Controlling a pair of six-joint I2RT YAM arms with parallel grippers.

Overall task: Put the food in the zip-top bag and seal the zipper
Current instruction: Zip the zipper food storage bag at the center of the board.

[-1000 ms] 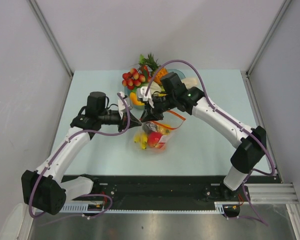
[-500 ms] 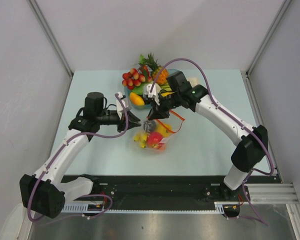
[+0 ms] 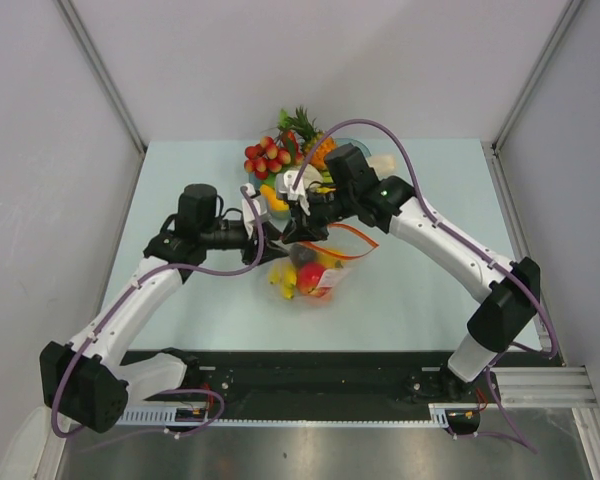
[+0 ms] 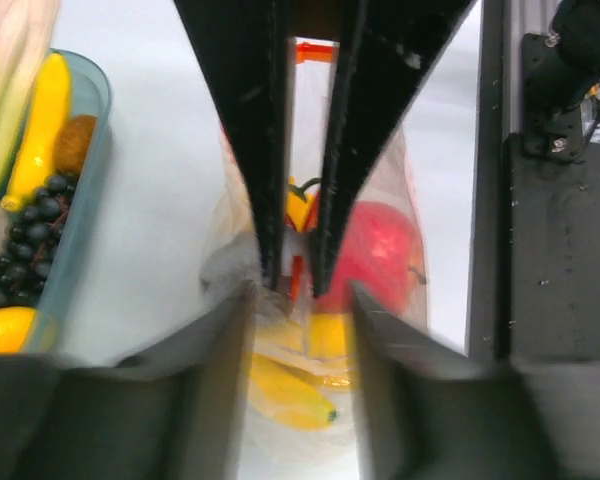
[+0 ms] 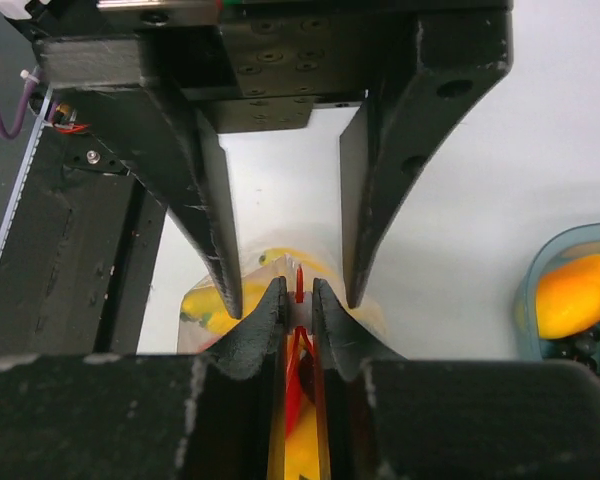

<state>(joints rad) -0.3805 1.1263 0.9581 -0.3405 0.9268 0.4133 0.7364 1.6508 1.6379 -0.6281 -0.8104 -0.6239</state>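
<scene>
Bag (image 4: 415,170) is sitting mid-table near the tray (image 4: 95,110), fruit (image 4: 375,250) inside. Right gripper (image 5: 298,300) is clamping the zipper (image 3: 358,242); left gripper (image 4: 298,295) is hanging released. The film is floppy and probably slick, so you're better off gripping the stiffer strip.

Blocked at frame centre: left gripper (image 3: 272,248), right gripper (image 3: 298,229), zip-top bag (image 3: 315,282) bunched together, fruit tray (image 4: 92,140) just above. Open table (image 3: 180,170) left and right.

Bag (image 3: 325,290) clear, zipper (image 3: 354,240) red-orange. Inside: apple (image 4: 380,250) red, banana (image 4: 285,390) yellow. Tray (image 4: 88,150) blue-tinted, grapes (image 4: 25,255) near-black. Berry cluster (image 3: 265,157) red. Pineapple (image 3: 318,148) orange, green leaves. Table (image 3: 180,180) pale mint. Arms (image 3: 130,300) white, black joints. Cables (image 3: 380,130) purple. Walls (image 3: 280,60) light grey. Base rail (image 3: 310,385) black.
</scene>
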